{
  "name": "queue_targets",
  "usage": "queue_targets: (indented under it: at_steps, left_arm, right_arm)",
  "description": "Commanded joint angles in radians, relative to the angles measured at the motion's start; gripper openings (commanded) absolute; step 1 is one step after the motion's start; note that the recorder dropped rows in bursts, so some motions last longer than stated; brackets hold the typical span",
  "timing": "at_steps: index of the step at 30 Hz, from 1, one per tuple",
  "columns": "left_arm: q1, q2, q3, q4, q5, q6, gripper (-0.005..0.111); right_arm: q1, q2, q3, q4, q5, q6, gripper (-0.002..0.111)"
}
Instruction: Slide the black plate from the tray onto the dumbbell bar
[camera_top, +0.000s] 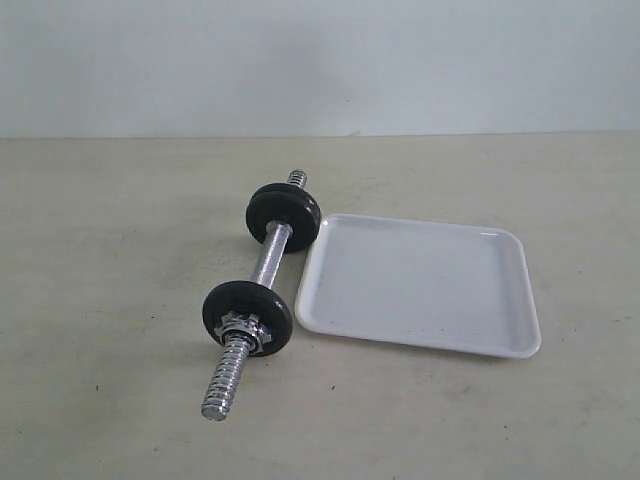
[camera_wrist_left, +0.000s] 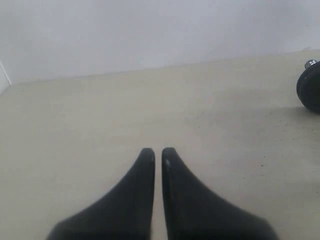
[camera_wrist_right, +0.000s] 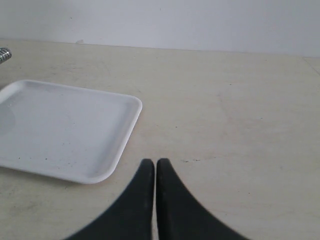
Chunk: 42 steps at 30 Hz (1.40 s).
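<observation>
The white tray (camera_top: 420, 285) lies right of the dumbbell bar (camera_top: 270, 255), and no disc shows in it. The chrome bar lies slantwise on the table. Its near end bears a black disc (camera_top: 247, 315) with a chrome collar (camera_top: 245, 328) and a bare threaded tip (camera_top: 225, 385). At its far end sits a thicker black disc stack (camera_top: 285, 215), seemingly two discs; I cannot tell which is the black plate. Neither gripper shows in the exterior view. My left gripper (camera_wrist_left: 157, 152) is shut on nothing over bare table. My right gripper (camera_wrist_right: 154, 164) is shut on nothing beside the tray (camera_wrist_right: 65, 130).
A beige table (camera_top: 120, 400) runs back to a pale wall (camera_top: 320, 60). In the left wrist view a black disc (camera_wrist_left: 310, 92) shows at the frame's edge. In the right wrist view a chrome bar tip (camera_wrist_right: 4, 54) shows beyond the tray.
</observation>
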Motion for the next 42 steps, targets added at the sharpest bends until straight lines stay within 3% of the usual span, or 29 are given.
queue_targets:
  at_steps: [1, 42]
  left_arm:
    - [-0.038, -0.005, -0.001, 0.003, -0.002, -0.009, 0.004]
    - [-0.035, -0.005, -0.001, 0.003, -0.002, -0.009, 0.004]
  right_arm:
    - [0.001, -0.004, 0.000, -0.002, -0.006, -0.002, 0.000]
    - [0.001, -0.004, 0.000, -0.002, -0.032, -0.002, 0.000]
